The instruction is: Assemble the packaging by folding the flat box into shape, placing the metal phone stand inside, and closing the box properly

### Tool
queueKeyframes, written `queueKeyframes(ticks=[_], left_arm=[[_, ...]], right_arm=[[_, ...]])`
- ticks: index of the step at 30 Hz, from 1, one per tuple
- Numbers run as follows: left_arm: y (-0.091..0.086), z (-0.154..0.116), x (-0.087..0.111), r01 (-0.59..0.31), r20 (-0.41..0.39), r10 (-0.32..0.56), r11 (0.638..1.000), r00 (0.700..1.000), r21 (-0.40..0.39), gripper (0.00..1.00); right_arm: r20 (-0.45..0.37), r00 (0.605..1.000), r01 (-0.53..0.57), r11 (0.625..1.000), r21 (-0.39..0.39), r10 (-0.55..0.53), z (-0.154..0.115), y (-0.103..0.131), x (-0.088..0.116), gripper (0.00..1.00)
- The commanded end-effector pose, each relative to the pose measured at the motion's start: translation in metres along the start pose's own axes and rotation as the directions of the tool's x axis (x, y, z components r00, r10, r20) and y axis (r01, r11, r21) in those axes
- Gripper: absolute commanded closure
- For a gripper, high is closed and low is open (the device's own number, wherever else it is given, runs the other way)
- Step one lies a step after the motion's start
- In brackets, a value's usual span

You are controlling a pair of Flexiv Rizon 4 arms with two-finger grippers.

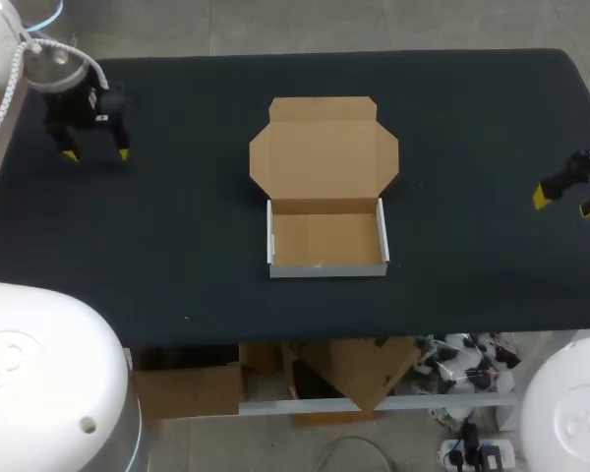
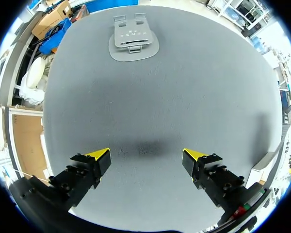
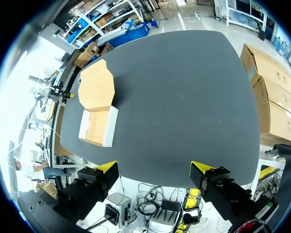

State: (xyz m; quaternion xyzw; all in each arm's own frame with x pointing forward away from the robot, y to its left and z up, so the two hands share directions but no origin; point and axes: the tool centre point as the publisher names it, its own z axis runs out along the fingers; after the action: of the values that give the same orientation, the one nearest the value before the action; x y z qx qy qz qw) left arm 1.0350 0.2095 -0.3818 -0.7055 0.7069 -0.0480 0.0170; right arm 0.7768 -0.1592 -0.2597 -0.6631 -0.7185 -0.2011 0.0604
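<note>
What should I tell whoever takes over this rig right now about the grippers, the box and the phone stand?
Left gripper: open, empty, over the table's far left.
Right gripper: open, empty, at the table's right edge.
Cardboard box: folded into shape mid-table, lid open, nothing inside.
Metal phone stand: on the table ahead of the left gripper, outside the box.
Done: folding. Left: stand into box, close lid.

Box (image 1: 326,239) centre of table (image 1: 157,246), lid (image 1: 324,152) behind, stand (image 2: 134,39) ahead of L end effector (image 2: 146,156)
</note>
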Motion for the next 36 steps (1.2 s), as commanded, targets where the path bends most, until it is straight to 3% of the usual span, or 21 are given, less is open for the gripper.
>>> queueKeyframes(ticks=[1,21,36], left_arm=[[-0.011,0.007,0.003,-0.002,0.008,0.002,1.0,1.0,-0.013,0.0],[-0.029,0.018,0.003,0.01,0.039,-0.011,1.0,0.999,0.025,0.0],[-0.029,0.014,0.003,0.006,0.043,-0.007,1.0,0.999,0.026,0.0]], right_arm=[[-0.001,1.0,0.0,1.0,0.002,0.0,-0.002,-0.001,0.0,0.0],[-0.001,1.0,0.0,1.0,0.002,0.0,-0.002,-0.001,0.0,0.0],[-0.001,1.0,0.0,1.0,0.002,0.0,-0.002,-0.001,0.0,0.0]])
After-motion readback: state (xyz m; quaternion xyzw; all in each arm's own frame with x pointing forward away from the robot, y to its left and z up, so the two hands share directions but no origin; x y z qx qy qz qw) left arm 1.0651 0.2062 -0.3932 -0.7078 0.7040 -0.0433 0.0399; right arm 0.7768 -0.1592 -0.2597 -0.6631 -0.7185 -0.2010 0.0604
